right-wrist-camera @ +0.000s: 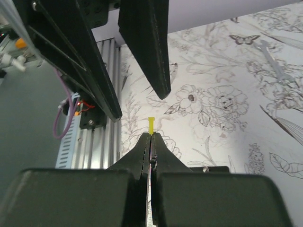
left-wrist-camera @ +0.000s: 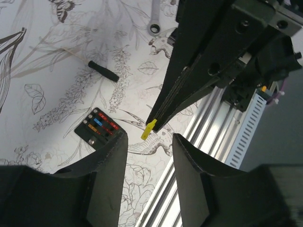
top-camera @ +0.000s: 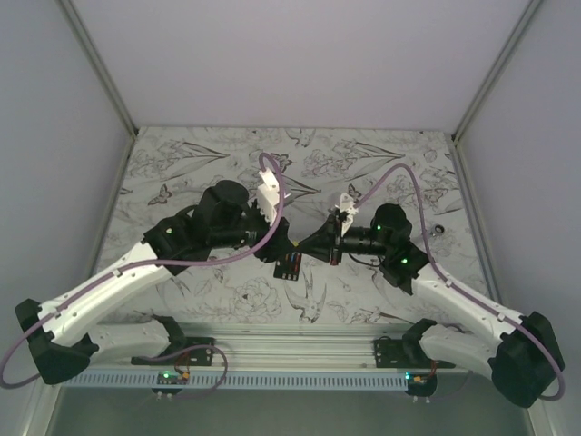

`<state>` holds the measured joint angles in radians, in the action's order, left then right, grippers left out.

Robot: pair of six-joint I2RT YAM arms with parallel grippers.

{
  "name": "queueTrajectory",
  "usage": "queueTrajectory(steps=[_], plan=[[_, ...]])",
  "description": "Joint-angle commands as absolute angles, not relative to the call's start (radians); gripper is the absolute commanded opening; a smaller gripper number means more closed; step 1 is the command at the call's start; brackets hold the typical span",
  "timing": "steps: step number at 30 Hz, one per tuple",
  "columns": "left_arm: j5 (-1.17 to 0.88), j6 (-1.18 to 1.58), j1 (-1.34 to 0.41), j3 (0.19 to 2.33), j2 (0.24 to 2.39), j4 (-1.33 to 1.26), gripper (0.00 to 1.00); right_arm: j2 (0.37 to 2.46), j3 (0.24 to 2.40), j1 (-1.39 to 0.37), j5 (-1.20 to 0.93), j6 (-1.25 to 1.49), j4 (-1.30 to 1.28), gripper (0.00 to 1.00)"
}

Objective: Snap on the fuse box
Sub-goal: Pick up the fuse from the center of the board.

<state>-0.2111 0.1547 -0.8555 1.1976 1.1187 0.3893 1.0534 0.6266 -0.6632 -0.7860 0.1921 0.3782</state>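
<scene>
The fuse box (top-camera: 289, 265) lies flat on the flower-patterned table between the two grippers; its red, blue and orange fuses show in the left wrist view (left-wrist-camera: 99, 128). My right gripper (right-wrist-camera: 151, 135) is shut on a tiny yellow fuse (right-wrist-camera: 151, 125), which sticks out past its tips. In the left wrist view that yellow fuse (left-wrist-camera: 149, 129) hangs above the table just right of the fuse box. My left gripper (left-wrist-camera: 149, 138) is open with nothing between its fingers, which stand close in front of the right gripper's tips (left-wrist-camera: 159, 122). From above, the left gripper (top-camera: 275, 247) and right gripper (top-camera: 315, 247) nearly meet.
A thin black stick-like tool (left-wrist-camera: 103, 71) lies on the table beyond the fuse box. A metal wrench (left-wrist-camera: 155, 23) lies farther away. The aluminium rail (top-camera: 290, 350) runs along the near table edge. Grey walls close in the table's sides and back.
</scene>
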Motion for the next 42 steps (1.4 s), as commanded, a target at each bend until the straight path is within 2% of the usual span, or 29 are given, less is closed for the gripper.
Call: queueTrajectory(steps=[1, 19, 23, 28, 33, 39, 42], plan=[[-0.326, 0.041, -0.846, 1.173, 1.084, 0.376, 0.44, 1.034, 0.676, -0.655, -0.905, 0.134, 0.281, 0.00], [-0.468, 0.001, -0.845, 1.155, 1.138, 0.353, 0.25, 1.019, 0.677, -0.653, -0.971, 0.148, 0.302, 0.00], [-0.488, -0.003, -0.844, 1.154, 1.144, 0.350, 0.16, 1.016, 0.675, -0.653, -0.973, 0.146, 0.305, 0.00], [-0.509, -0.010, -0.845, 1.150, 1.143, 0.347, 0.01, 1.022, 0.673, -0.653, -0.977, 0.144, 0.308, 0.00], [-0.507, -0.009, -0.845, 1.140, 1.131, 0.344, 0.00, 1.035, 0.673, -0.653, -0.976, 0.141, 0.306, 0.00], [-0.399, 0.049, -0.845, 1.117, 1.119, 0.343, 0.00, 1.016, 0.677, -0.652, -0.889, 0.136, 0.258, 0.20], [-0.281, 0.120, -0.844, 1.100, 1.118, 0.344, 0.00, 0.991, 0.665, -0.644, -0.753, 0.146, 0.222, 0.36]])
